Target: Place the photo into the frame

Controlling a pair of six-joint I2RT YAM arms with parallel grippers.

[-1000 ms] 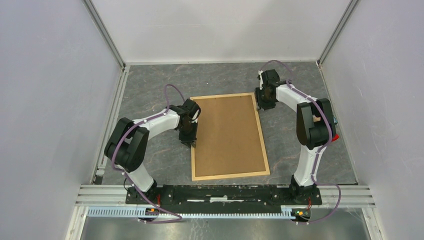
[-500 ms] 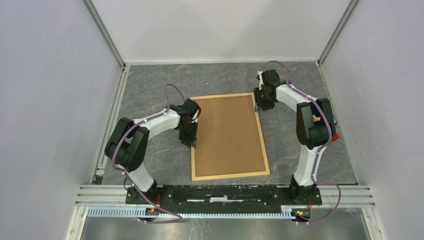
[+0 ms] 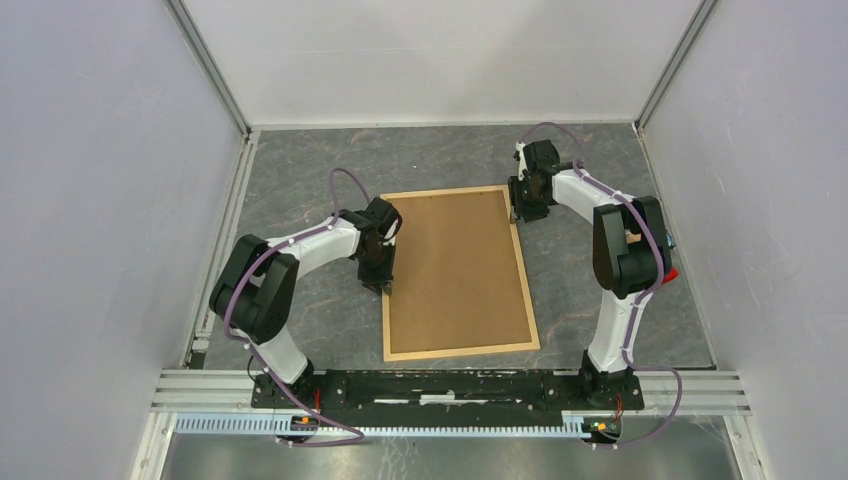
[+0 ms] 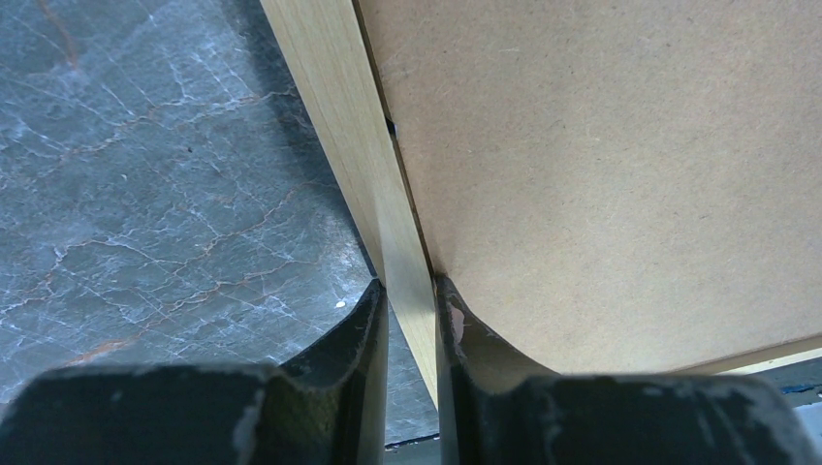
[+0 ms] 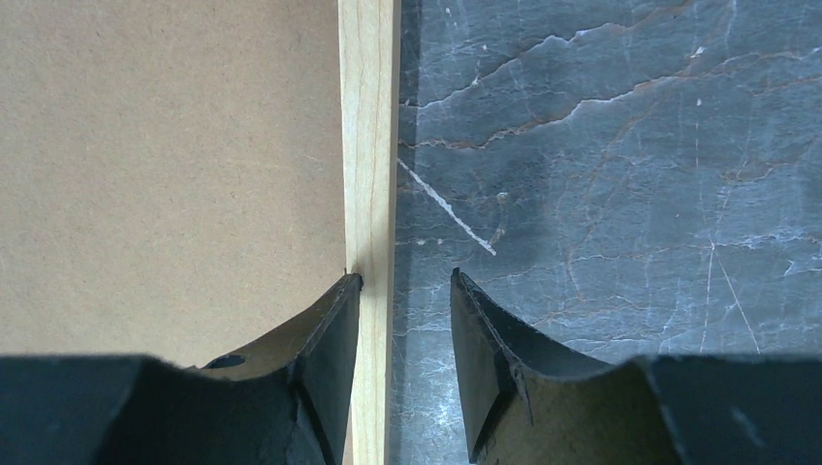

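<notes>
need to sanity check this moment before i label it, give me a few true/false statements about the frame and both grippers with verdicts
1. The left gripper pinches the left strip of the frame. True.
2. The right gripper is clamped tight on the frame. False: it straddles the right strip, and its outer finger stands apart from the wood.
3. A flower print shows inside the frame. False: only the brown board shows there.
4. The right gripper is near the frame's far right corner. True.
</notes>
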